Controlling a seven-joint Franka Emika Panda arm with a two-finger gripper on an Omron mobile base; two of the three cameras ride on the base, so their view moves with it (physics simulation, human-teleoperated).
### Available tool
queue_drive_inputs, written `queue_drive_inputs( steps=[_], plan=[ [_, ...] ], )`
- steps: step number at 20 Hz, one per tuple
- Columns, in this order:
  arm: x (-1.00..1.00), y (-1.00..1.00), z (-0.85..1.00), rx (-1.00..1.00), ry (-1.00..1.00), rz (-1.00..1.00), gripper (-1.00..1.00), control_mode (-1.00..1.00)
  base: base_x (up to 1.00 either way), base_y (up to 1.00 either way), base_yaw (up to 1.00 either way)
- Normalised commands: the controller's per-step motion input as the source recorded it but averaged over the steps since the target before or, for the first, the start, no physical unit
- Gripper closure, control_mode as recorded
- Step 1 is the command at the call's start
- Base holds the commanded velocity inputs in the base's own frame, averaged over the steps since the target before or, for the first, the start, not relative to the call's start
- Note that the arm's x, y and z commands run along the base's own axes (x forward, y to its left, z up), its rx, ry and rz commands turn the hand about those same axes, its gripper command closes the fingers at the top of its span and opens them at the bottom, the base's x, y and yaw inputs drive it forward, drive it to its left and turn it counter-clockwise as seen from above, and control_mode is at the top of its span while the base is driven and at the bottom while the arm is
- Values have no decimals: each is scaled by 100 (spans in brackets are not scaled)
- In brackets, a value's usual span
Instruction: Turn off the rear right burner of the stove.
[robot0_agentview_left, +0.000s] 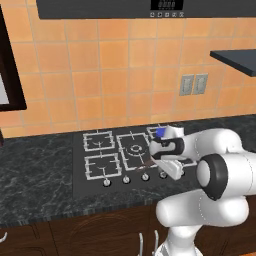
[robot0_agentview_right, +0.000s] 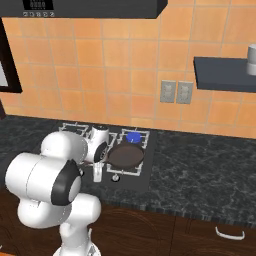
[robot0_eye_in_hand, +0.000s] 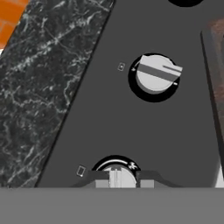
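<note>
Gripping a small silver knob (robot0_eye_in_hand: 116, 177) at the front edge of the stove (robot0_agentview_left: 80, 172), the tool (robot0_eye_in_hand: 117, 178) has its two grey tips pinched tight on either side of the knob's raised ridge. That ridge runs straight away from the hand camera, in line between the fingertips, so a twist of the wrist should carry it round. A second knob (robot0_eye_in_hand: 156, 74) sits just beyond, untouched, its ridge lying crosswise. The rear right burner (robot0_agentview_right: 133, 137) lies farther back and to the right of the tool, its centre bright blue, so it appears lit. A dark pan (robot0_agentview_right: 126, 155) rests on the grate in front of it. Whether the held knob is the one that governs that burner cannot be told.
</note>
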Motion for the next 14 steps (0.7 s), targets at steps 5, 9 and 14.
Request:
queue_drive_inputs(
  steps=[5, 9, 14],
  plan=[
    [-23, 1, -8, 0, 0, -21, 100, -100, 0, 0, 0],
    [-29, 0, -7, 0, 0, -28, 100, -100, 0, 0, 0],
    [-23, 1, -5, 0, 0, -28, 100, -100, 0, 0, 0]
  ],
)
